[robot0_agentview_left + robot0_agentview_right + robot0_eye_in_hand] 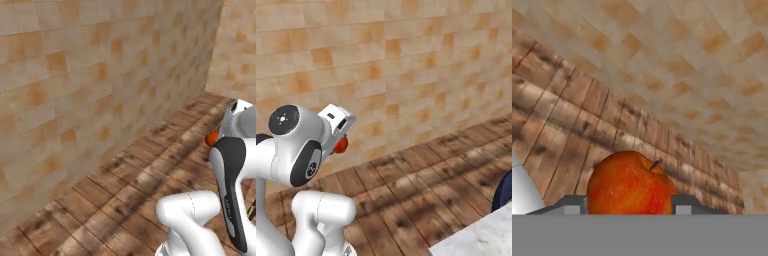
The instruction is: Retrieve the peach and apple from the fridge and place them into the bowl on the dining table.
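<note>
The apple [630,182], deep orange-red with a short stem, sits between my two dark fingertips; my gripper [630,206] is shut on it. In the left base view the apple [212,137] peeks out as an orange-red spot beside the white hand at the right edge. From the right base view the apple [341,145] shows just under the hand, held well above the wooden floor. A corner of the dining table [483,235], white-grey marble, lies at the lower right. The peach, the fridge and the bowl are out of view.
A tan tiled wall [75,90] runs along the left and ahead. Brown wooden floor planks [421,185] stretch between the wall and the table. A navy chair edge [504,192] shows at the right border. My own white arm [230,190] fills the lower right of the left base view.
</note>
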